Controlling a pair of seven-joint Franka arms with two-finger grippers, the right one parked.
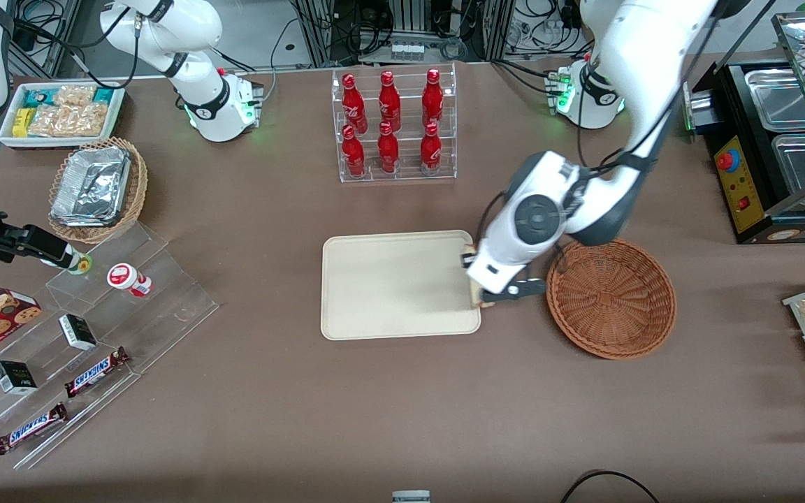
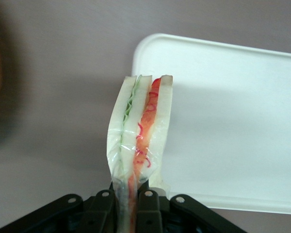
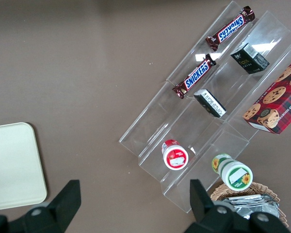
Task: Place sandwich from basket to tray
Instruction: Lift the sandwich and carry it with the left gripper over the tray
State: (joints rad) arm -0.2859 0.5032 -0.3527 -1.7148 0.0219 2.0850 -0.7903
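We see one sandwich (image 2: 140,141), pinched between the two fingers (image 2: 148,206) of the gripper (image 1: 481,297), whose jaws are pressed against its wrapped sides. In the wrist view the wedge stands on edge, showing three pale bread slices with one green layer and one red-orange layer between them. The gripper hangs over the edge of the tray (image 1: 388,286) that faces the basket (image 1: 612,300), so the sandwich sits half over the tray's rim and half over the brown surface (image 1: 305,419). We count one tray and one reddish-brown basket; nothing lies in either.

Farther from the front camera stands one clear rack (image 1: 395,126) with six red bottles in two rows of three. Toward the parked arm's end we count one tan basket (image 1: 98,188) with foil trays, one white bin (image 1: 60,112) of snack packets, and stepped clear shelves (image 1: 95,349) carrying two Snickers bars, two small dark boxes, one cookie box and two small jars.
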